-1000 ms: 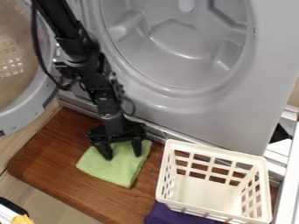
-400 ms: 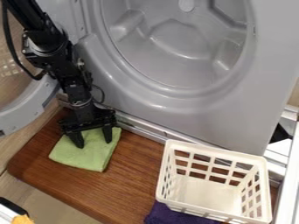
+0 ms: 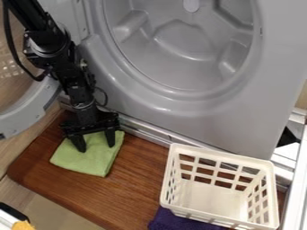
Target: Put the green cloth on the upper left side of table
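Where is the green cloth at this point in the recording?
In the camera view, the folded light-green cloth lies on the brown wooden table toward its upper left, under the black two-finger tool.

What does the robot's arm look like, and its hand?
The arm is black, with chunky joints, long straight parts and a thin black cable looping beside it. At its end is a black gripper with a wide crosspiece and two thick, dark fingers that narrow toward their tips.

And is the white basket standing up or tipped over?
Upright: the white basket has its rim on top and its floor down inside.
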Controlling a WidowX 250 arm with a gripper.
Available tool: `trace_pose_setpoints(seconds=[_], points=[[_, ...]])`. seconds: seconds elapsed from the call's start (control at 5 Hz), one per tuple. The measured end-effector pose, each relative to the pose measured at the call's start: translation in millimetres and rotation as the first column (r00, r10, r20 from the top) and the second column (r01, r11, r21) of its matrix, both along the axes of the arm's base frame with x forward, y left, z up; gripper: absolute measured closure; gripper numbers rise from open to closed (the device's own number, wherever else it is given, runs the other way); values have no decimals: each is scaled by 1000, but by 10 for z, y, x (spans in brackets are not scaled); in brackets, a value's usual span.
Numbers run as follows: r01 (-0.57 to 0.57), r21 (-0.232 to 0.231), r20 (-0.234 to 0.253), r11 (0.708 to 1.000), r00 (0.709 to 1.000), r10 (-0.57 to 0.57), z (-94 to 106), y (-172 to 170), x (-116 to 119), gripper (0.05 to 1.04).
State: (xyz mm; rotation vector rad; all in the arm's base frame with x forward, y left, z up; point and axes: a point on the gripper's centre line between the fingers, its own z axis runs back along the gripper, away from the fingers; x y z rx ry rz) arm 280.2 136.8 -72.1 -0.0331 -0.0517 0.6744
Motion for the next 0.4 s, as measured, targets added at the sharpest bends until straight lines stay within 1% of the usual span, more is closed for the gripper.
trace_pose_setpoints(seconds=[0.2, 0.4], points=[[2, -2, -6, 1000, 1000, -2, 0, -4, -9, 84], [3, -17, -4, 1000, 1000, -3, 10, -27, -6, 85]])
